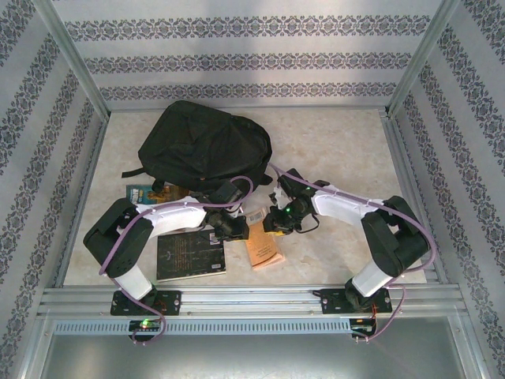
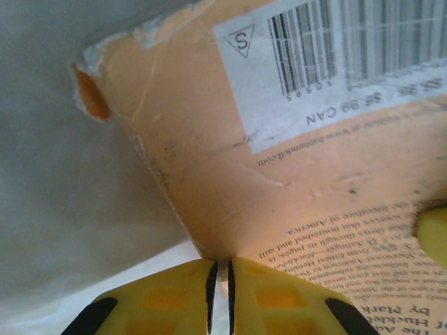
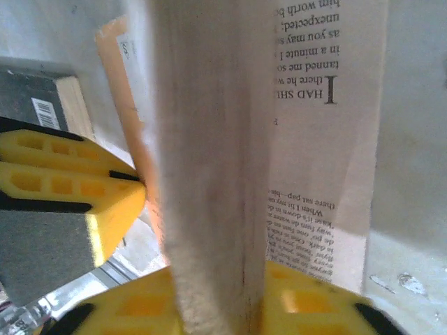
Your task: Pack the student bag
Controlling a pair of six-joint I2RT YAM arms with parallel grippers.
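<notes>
1. Large black soft fabric backpack (image 1: 205,146) is lying flat at 11 o'clock on the pale marbled tabletop (image 1: 339,142).
2. Worn orange paperback book (image 1: 267,246) is sitting at 5 o'clock from the backpack, between the two arms.
3. Left gripper (image 2: 220,279) is pinching the side edge of the paperback book's back cover, its yellow fingers (image 2: 167,300) pressing almost together.
4. Right gripper (image 3: 216,307) is clamping the paperback book's page block; one printed leaf is fanning out at 3 o'clock.
5. Flat black book (image 1: 189,257) is lying at 9 o'clock from the paperback book.
</notes>
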